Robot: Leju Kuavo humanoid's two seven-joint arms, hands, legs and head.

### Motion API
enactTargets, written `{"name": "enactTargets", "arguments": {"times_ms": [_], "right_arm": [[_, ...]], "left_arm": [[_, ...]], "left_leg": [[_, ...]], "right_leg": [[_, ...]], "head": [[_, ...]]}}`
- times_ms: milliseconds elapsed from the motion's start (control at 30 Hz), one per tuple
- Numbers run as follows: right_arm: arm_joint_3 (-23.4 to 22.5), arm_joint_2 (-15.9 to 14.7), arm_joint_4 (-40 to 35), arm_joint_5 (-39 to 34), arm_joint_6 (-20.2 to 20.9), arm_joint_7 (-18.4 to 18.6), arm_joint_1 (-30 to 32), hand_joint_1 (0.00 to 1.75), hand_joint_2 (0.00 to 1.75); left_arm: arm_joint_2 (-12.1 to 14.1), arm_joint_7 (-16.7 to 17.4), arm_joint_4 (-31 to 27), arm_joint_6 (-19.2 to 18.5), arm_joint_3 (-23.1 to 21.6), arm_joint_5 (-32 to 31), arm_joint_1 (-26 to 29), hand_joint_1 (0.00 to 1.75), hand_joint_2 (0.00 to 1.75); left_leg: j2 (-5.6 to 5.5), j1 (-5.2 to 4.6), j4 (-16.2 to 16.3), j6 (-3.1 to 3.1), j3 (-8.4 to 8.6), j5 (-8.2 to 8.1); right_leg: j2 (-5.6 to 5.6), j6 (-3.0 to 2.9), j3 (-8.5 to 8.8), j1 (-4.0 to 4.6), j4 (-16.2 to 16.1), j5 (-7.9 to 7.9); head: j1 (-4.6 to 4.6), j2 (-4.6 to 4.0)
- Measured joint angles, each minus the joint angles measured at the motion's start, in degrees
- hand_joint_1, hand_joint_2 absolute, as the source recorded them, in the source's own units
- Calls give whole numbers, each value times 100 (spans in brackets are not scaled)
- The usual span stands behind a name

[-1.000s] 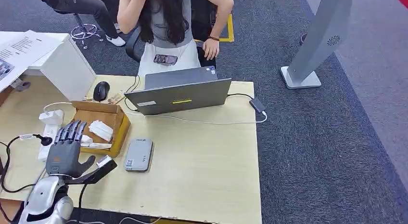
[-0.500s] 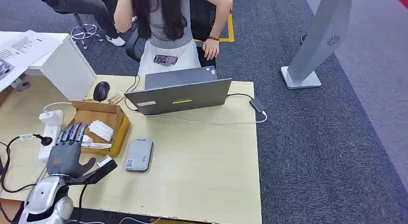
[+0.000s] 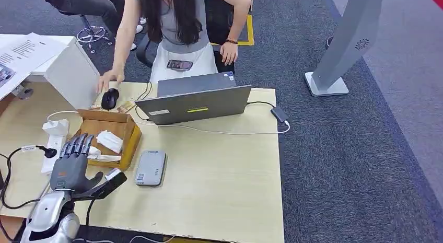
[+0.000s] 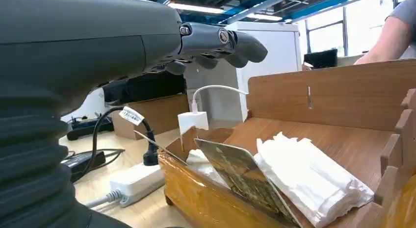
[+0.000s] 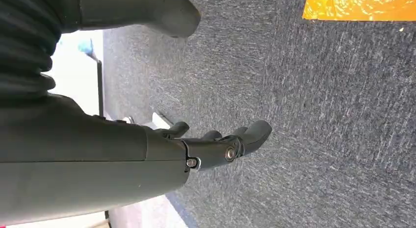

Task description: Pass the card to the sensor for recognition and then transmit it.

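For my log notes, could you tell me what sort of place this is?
Probably an office or lab workspace: a wooden desk carries an open laptop and a mouse, a person sits behind it, and grey carpet covers the floor.

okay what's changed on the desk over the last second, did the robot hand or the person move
The person's arm came down from their head, and their hand now rests beside the black computer mouse. The left robot hand drew back slightly from the open brown wooden box, holding nothing. The patterned card in the box, grey flat card reader and grey laptop stayed put.
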Motion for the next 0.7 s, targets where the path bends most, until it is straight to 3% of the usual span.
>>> {"name": "enactTargets", "arguments": {"times_ms": [233, 267, 700], "right_arm": [[-11, 0, 0, 30, 11, 0, 0, 0, 175], [-13, 0, 0, 35, 13, 0, 0, 0, 175], [-116, 0, 0, 122, 68, -18, 0, 0, 175]], "left_arm": [[0, 50, 0, -65, -15, -11, 1, 0, 175], [0, 52, 0, -79, -20, -11, 0, 175, 175], [22, 50, 44, -313, -90, 52, 31, 175, 175]], "left_leg": [[0, 0, 0, 0, -1, 0], [0, 0, 0, 0, 0, 0], [0, 0, 0, 0, -2, 0]], "right_leg": [[0, 0, 0, 0, 0, 0], [0, 0, 0, 0, 0, 0], [0, 0, 0, 0, 0, 0]], "head": [[0, 0], [2, 0], [0, 0]]}}
